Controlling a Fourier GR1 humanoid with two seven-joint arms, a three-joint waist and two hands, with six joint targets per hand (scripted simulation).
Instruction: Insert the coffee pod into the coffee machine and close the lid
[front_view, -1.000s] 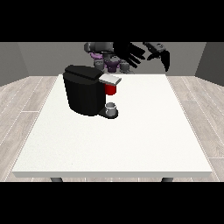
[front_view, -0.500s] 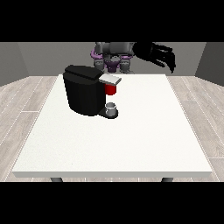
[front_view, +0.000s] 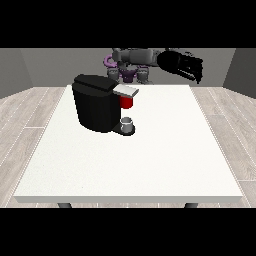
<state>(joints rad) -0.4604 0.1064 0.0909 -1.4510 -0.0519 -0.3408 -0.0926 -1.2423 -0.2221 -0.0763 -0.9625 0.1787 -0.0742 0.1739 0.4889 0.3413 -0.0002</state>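
A black coffee machine (front_view: 96, 102) stands on the white table (front_view: 150, 150), left of the middle. Its grey lid (front_view: 125, 90) lies level over a red part (front_view: 127, 102), and a small grey cup (front_view: 127, 123) sits on the base below. I see no loose coffee pod. The hand at the view's right (front_view: 186, 65) hangs in the air above the table's far right edge, well clear of the machine, with its fingers relaxed, pointing down and holding nothing. The other hand does not show.
The robot's grey and purple torso (front_view: 131, 62) stands behind the table's far edge. Bare white tabletop stretches in front and to the right of the machine. Wooden floor surrounds the table.
The hand at the view's right has drawn away from the machine's lid, moving rightwards across the far edge. The machine, lid and cup have stayed where they were.
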